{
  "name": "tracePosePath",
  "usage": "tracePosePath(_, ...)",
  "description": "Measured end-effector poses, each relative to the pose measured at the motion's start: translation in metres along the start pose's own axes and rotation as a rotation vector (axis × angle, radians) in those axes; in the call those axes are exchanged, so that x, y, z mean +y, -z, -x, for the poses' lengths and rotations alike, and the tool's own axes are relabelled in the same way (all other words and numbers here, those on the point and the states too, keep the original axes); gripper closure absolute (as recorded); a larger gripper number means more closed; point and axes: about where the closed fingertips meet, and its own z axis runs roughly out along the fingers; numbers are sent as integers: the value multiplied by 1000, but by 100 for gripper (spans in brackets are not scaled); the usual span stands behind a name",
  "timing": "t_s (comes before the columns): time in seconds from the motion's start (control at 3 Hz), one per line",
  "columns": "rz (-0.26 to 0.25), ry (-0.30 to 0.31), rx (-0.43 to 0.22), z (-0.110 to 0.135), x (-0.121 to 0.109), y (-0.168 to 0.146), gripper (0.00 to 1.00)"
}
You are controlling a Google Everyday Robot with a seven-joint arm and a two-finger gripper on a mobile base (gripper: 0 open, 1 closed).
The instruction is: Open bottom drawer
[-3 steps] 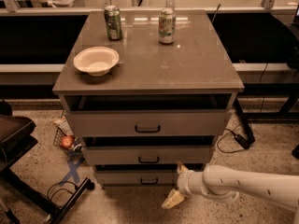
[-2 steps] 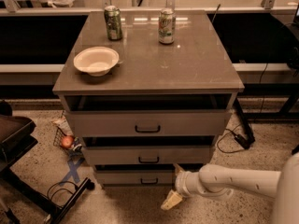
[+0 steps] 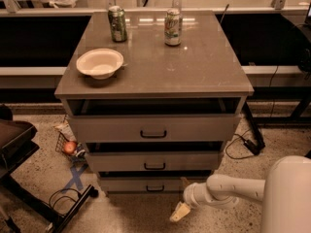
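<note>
The bottom drawer (image 3: 154, 184) is the lowest of three light grey fronts in the cabinet, with a small black bar handle (image 3: 155, 189). It stands out a little from the cabinet, with a dark gap above its front. My gripper (image 3: 181, 211) hangs low on the end of the white arm (image 3: 228, 192), just right of and below the drawer's handle, close to the floor. It is in front of the drawer front and holds nothing that I can see.
The middle drawer (image 3: 154, 161) and top drawer (image 3: 153, 128) also stand slightly out. On the cabinet top (image 3: 194, 67) are a white bowl (image 3: 99, 62) and two cans (image 3: 117, 24) (image 3: 173, 27). A black chair base (image 3: 29, 198), cables and a small wire basket (image 3: 70, 147) lie at the left.
The gripper has moved lower by the bottom drawer. The arm's thick white segment has come further into view at the lower right.
</note>
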Motion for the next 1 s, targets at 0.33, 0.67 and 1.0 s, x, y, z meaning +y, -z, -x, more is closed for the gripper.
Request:
tracePosePath(0.33,8,-11,0,-10,-4,-9,0)
tracePosePath(0.67,20,4,40,-17,-25,-21,0)
tracePosePath(1.0,24,-5,40,-25,-32,-26,0)
